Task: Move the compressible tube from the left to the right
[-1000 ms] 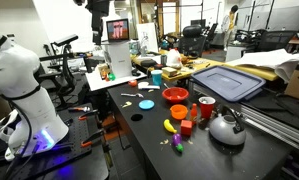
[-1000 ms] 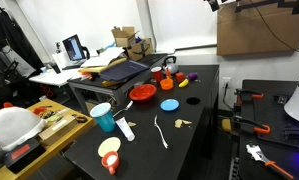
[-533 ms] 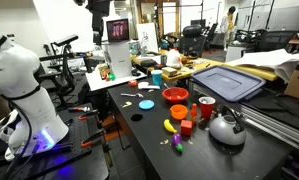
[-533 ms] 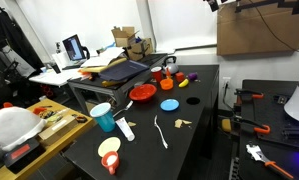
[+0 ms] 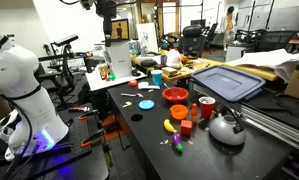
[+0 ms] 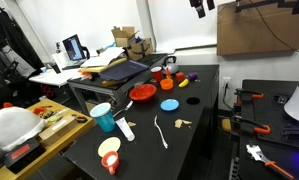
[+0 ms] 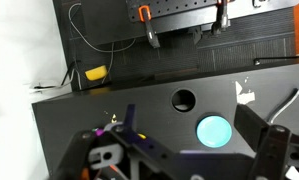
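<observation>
The compressible tube point(image 6: 122, 123) is a long, slim white tube lying on the black table, near its front edge in that exterior view. In the wrist view the tube point(image 7: 286, 103) does not show. My gripper point(image 7: 194, 150) hangs high above the table, open and empty, with its dark fingers point(image 7: 271, 143) wide apart. It shows at the top of both exterior views point(image 5: 107, 10) point(image 6: 200, 7), far above the tube.
On the table are a blue disc point(image 6: 169, 105) point(image 7: 214, 130), a red bowl point(image 5: 175, 95), a metal kettle point(image 5: 227, 127), a yellow banana toy point(image 5: 170, 126), a blue cup point(image 6: 102, 117) and a crumpled white scrap point(image 7: 245, 92). Orange-handled clamps point(image 7: 145, 15) lie beyond the table edge.
My gripper has come down a little into both exterior views and shifted sideways. Nothing on the table has moved.
</observation>
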Robot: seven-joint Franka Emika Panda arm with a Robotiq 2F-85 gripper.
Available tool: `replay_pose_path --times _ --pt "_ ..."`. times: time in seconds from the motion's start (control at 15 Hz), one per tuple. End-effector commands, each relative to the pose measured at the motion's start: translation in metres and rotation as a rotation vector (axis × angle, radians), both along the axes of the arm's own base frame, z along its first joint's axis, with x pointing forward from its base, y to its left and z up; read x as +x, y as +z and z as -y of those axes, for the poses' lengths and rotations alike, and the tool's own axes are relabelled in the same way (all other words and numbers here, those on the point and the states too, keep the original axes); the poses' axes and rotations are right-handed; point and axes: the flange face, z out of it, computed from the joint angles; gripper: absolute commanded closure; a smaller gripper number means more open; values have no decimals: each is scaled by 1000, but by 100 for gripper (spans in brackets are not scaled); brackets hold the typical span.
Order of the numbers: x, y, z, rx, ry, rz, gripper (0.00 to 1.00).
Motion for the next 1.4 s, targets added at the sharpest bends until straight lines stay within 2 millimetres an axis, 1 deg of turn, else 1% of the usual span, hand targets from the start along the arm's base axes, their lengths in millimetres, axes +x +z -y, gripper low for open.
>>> replay_pose_path --times 0.0,0.53,1.33 --pt "22 -12 -17 31 40 25 0" --pt "66 -48 -65 94 126 60 0" --pt "121 -89 -120 154 197 78 0"
